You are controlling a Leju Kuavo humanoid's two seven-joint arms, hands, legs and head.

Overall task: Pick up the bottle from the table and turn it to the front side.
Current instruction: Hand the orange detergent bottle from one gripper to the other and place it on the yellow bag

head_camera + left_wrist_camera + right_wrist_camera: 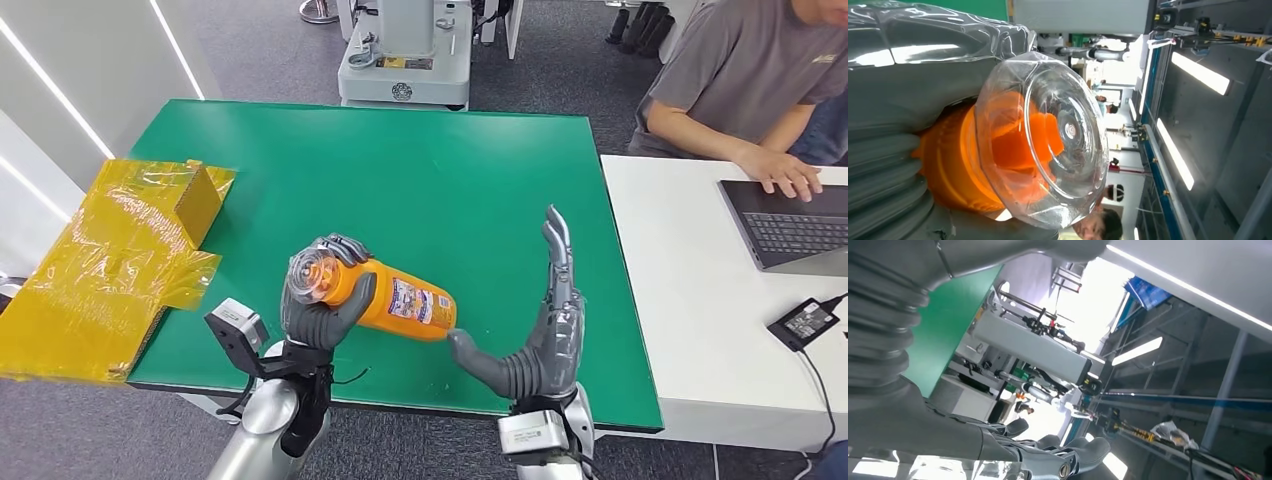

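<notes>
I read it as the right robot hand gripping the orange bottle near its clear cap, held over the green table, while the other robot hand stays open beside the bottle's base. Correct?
Not quite: the head view shows the left robot hand gripping the orange bottle near its clear cap, over the green table. The right robot hand is the open one, its thumb at the bottle's base. The rest stands.

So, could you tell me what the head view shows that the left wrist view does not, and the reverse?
Head view alone: the open right hand whose thumb meets the bottle's base, the bottle's label, and the yellow wrapped box.

Left wrist view alone: the orange nozzle seen close through the clear cap, and ceiling lights.

Both: the green table, and the left hand gripping the orange bottle near its clear cap.
</notes>
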